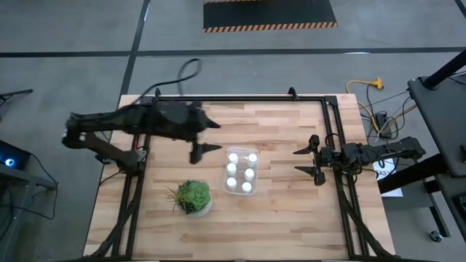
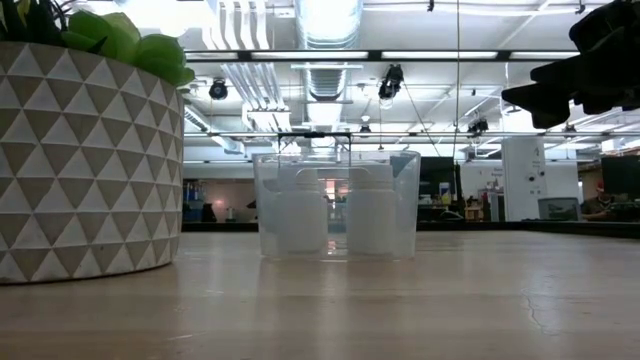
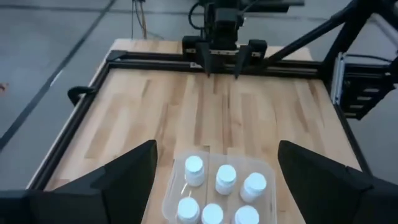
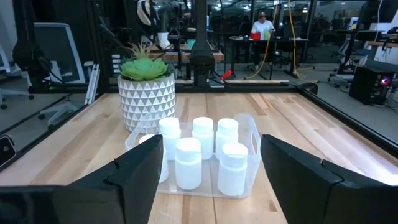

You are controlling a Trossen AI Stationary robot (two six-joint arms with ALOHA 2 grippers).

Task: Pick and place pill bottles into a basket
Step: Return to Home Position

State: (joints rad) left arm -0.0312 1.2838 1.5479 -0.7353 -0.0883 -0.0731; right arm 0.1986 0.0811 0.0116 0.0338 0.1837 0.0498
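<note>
The clear plastic basket stands on the table's middle with several white pill bottles upright inside it; it also shows in the left wrist view, the right wrist view and the low view. My left gripper is open and empty, above the table to the basket's left and a little farther back. My right gripper is open and empty near the table's right edge, pointing toward the basket.
A green plant in a round white patterned pot stands near the basket, on its left and nearer the front edge. A black metal frame runs along the table's edges. Bare wood lies between the basket and the right gripper.
</note>
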